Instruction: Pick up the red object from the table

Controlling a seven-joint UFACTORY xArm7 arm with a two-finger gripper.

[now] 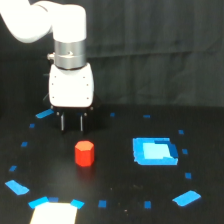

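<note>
The red object (84, 153) is a small red-orange faceted cylinder standing upright on the black table (120, 165). My gripper (72, 129) hangs from the white arm, above and behind the red object and slightly toward the exterior view's left. Its two dark fingers (62, 122) point down with a gap between them and hold nothing. The fingertips stand clear of the red object, not touching it.
A large blue square patch (155, 151) lies to the exterior view's right of the red object. Small blue tape marks dot the table, with bigger blue patches at the front left (16, 187) and front right (186, 198). A white patch (54, 213) sits at the front edge.
</note>
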